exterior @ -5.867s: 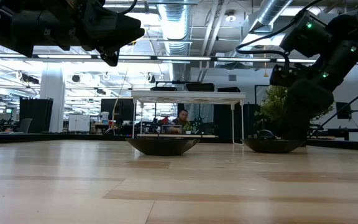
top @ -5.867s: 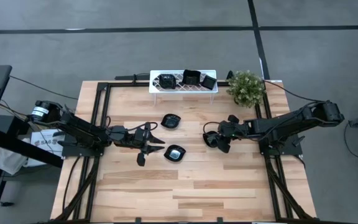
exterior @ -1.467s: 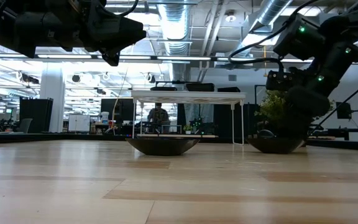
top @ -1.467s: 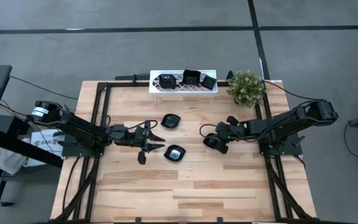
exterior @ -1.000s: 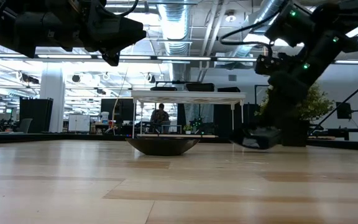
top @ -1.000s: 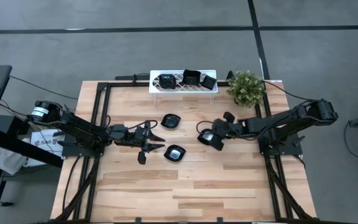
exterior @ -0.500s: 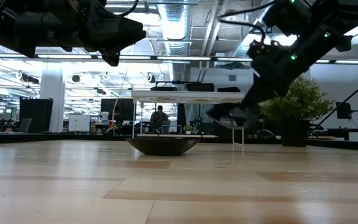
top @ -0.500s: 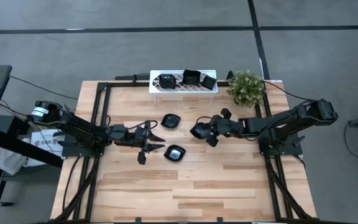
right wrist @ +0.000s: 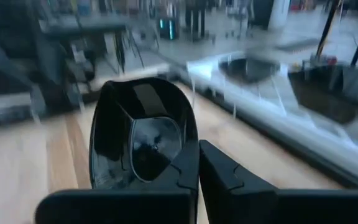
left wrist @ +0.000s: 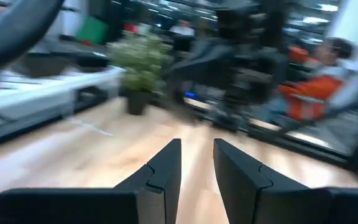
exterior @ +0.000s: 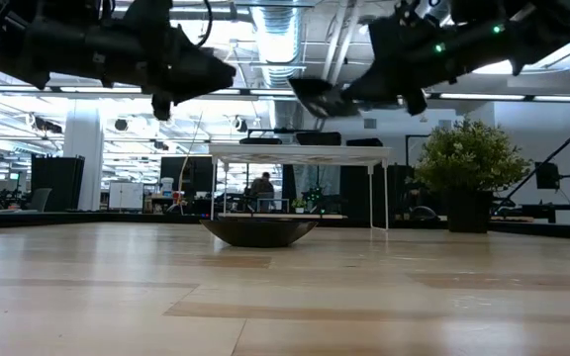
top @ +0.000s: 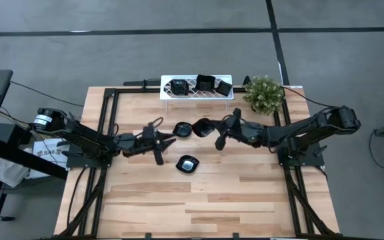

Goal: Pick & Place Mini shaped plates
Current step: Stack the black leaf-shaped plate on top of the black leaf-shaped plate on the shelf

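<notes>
one mini plate (top: pixel 201 127) is now riding in the right gripper (top: pixel 213 132), pinched tight by its rim and lifted off the table (top: pixel 245 193) toward the white rack (top: pixel 197 95). two plates (top: pixel 188 164) are lying below; the left gripper (top: pixel 157 139) is hovering, fingers partly apart, empty.

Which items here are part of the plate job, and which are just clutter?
Job items:
- mini plate held in the right end effector, lifted off the table
- two plates on the table
- plates on the white rack
- left end effector, empty, raised beside the plates

Just lying about:
- potted plant
- person in the room behind
</notes>
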{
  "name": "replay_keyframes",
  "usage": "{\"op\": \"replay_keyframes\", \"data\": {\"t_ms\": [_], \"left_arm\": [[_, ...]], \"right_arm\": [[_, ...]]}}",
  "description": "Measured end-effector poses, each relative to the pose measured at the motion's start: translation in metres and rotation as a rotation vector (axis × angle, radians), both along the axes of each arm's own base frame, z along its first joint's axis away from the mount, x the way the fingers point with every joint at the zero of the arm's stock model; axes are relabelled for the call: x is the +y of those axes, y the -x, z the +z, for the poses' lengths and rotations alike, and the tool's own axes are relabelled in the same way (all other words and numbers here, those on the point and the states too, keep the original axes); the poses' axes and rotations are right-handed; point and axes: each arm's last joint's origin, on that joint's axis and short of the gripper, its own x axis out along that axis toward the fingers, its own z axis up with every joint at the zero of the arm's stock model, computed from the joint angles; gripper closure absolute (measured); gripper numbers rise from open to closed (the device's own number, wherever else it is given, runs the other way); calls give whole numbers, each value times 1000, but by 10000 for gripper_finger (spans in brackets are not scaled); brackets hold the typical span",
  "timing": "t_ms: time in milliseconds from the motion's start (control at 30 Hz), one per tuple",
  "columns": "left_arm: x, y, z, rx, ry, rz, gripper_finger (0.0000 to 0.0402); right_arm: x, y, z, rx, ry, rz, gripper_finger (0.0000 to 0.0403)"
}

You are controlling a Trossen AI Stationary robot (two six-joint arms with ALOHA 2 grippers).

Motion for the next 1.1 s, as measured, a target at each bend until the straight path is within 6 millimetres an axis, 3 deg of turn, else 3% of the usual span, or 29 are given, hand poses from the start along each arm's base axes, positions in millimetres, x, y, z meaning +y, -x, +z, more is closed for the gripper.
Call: {"op": "replay_keyframes", "data": {"t_ms": [100, 300, 433, 600, 1000, 1100], "left_arm": [[2, 1, 0, 17, -72, 69, 306], [2, 1, 0, 103, -341, 33, 306], [2, 1, 0, 166, -539, 5, 306], [2, 0, 0, 241, -778, -29, 306], [1, -1, 2, 396, -1287, -106, 306], [0, 0, 2, 402, -1324, -119, 306]], "right_arm": [[-3, -4, 3, -81, -5, -11, 402], [-20, -12, 3, -238, -103, -40, 402], [-32, -13, -2, -276, -219, -38, 402], [-36, -17, -9, -276, -233, -54, 402], [-37, -61, -11, -262, -253, 80, 402], [-37, -71, -8, -248, -251, 95, 402]]}}
